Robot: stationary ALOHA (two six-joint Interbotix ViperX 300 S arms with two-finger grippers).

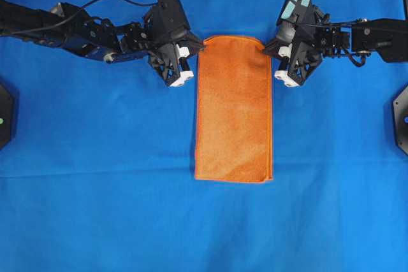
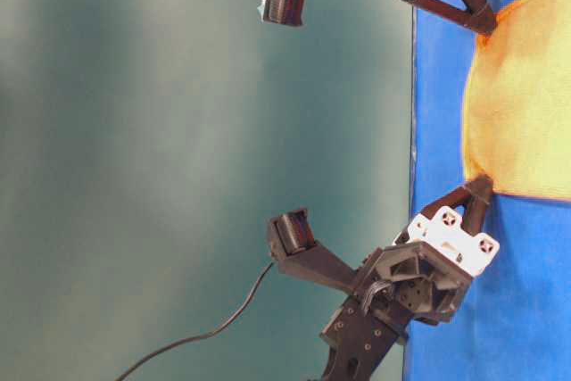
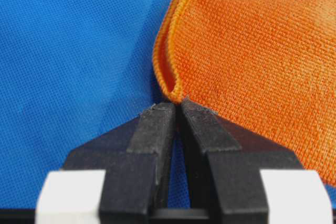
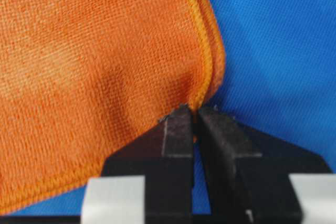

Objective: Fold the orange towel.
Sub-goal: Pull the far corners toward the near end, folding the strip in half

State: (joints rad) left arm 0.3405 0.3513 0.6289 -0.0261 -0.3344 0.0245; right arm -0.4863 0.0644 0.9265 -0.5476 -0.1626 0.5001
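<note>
The orange towel (image 1: 234,109) lies on the blue cloth as a long narrow rectangle, doubled over, with its far edge lifted a little. My left gripper (image 1: 203,46) is shut on the towel's far left corner; in the left wrist view the fingertips (image 3: 177,105) pinch the hemmed doubled edge of the towel (image 3: 252,51). My right gripper (image 1: 267,48) is shut on the far right corner; in the right wrist view the tips (image 4: 195,110) pinch the stacked hems of the towel (image 4: 94,61). In the table-level view the towel (image 2: 526,104) is stretched between both grippers' tips.
A blue cloth (image 1: 95,189) covers the whole table. Black fixtures sit at the left edge (image 1: 4,114) and the right edge (image 1: 401,119) of the overhead view. Both arms reach in from the far sides.
</note>
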